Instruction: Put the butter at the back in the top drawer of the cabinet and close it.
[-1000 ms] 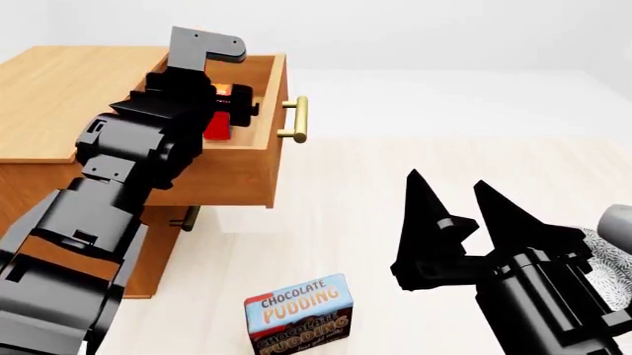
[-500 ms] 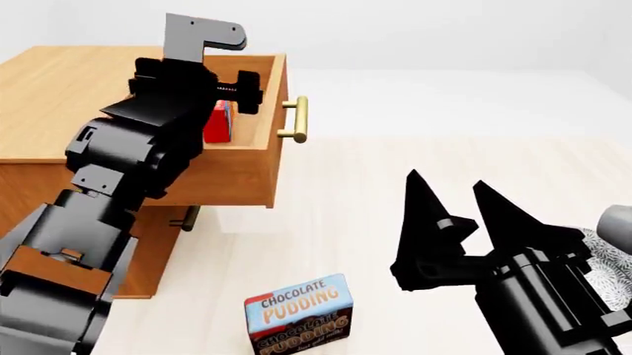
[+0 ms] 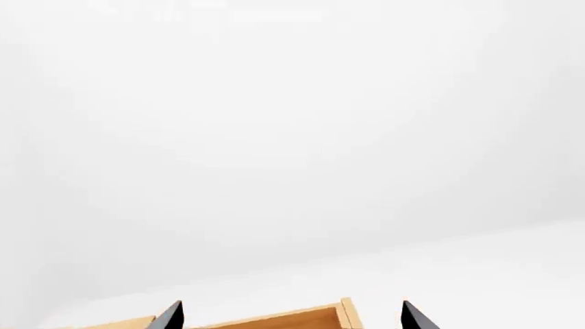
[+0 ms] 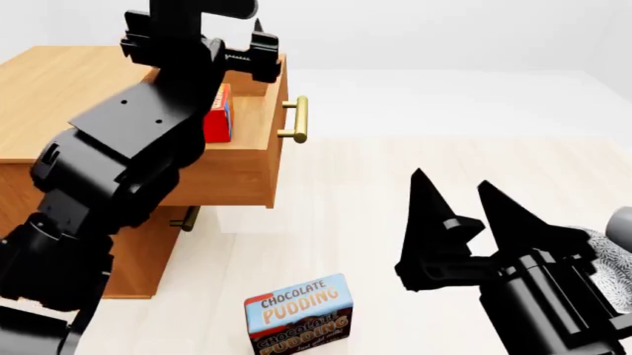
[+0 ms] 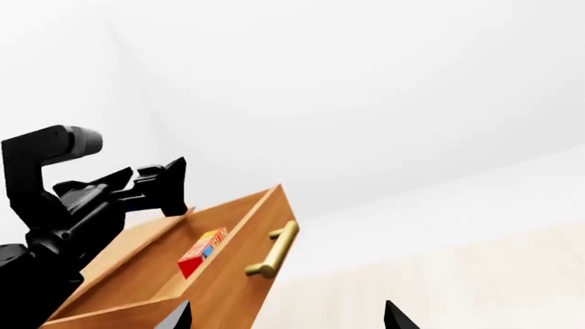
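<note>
**Spotter:** Pale wood-grain floor [image 4: 345, 222] and blank white walls are all that surround you. Your left gripper [image 4: 251, 52] hangs raised over the top drawer [image 4: 251, 159] with its fingers spread and nothing between them; in the left wrist view only the two dark fingertips [image 3: 169, 317] show, with the drawer's rim below them.

**Operator:** Where is the butter?

**Spotter:** The butter [image 4: 219, 115] stands inside the open top drawer, on edge, just behind the drawer front. Your left gripper is above it and clear of it. The right wrist view shows the same: the red carton [image 5: 201, 252] sits in the pulled-out drawer, with the brass bar handle [image 5: 274, 250] on the front just beyond it.

**Operator:** And the drawer itself?

**Spotter:** It sticks well out of the cabinet [image 4: 59, 96]. A lower drawer's handle [image 4: 186, 219] peeks out beneath it.

**Operator:** My right side?

**Spotter:** Your right gripper [image 4: 464, 200] is low and well apart from the cabinet, over the floor, fingers spread wide and pointing up, holding nothing. The chocolate pudding box [image 4: 299, 314] stands on the floor near it, between your two arms in the head view.
</note>
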Motion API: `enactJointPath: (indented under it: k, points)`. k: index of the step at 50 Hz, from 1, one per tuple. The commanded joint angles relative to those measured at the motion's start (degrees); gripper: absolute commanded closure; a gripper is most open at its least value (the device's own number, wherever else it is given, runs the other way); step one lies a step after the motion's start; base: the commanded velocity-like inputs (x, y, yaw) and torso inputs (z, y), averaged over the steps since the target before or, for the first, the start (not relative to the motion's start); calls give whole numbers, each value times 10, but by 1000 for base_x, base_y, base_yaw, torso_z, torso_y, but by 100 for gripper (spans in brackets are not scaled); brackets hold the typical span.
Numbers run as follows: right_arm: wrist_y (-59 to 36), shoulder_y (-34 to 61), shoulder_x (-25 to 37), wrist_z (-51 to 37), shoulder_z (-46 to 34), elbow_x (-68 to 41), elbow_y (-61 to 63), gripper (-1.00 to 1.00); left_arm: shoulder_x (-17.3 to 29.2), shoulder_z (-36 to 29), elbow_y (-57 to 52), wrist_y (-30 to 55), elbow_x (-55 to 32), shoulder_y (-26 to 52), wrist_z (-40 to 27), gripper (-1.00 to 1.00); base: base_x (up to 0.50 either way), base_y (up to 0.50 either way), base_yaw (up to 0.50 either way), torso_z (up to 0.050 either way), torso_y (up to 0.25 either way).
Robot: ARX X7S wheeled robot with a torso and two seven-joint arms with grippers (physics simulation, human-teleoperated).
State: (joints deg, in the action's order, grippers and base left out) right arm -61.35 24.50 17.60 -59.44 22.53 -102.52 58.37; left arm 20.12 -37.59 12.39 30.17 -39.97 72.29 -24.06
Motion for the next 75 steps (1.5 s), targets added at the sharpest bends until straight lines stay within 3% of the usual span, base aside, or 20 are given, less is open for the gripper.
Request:
enactJointPath:
  k: [1, 10, 17, 27, 40, 54, 75]
  points:
    - [2, -4, 3, 6, 19, -3, 3, -100, 19, -2, -155, 11, -32, -36, -23, -100, 0, 0, 0, 0, 0]
    - [2, 4, 7, -6, 22, -16, 5, -100, -1, -16, -269, 17, -65, -62, -40, -100, 0, 0, 0, 0, 0]
    - [1, 3, 9, -8, 28, -24, 7, -100, -48, -43, -301, 16, -61, -70, -63, -100, 0, 0, 0, 0, 0]
    - [6, 0, 21, -18, 57, -62, 13, -100, -99, -115, -313, -5, -13, -117, -83, -100, 0, 0, 0, 0, 0]
    - [-18, 1, 9, -25, 95, -92, 12, -100, -123, -178, -320, -12, 30, -141, -96, -100, 0, 0, 0, 0, 0]
    - [-41, 2, -7, -25, 113, -100, 8, -100, -127, -208, -291, -33, 49, -159, -84, -100, 0, 0, 0, 0, 0]
    - [-43, 10, -5, -44, 121, -123, 5, -100, -128, -165, -153, -44, 20, -198, -105, -100, 0, 0, 0, 0, 0]
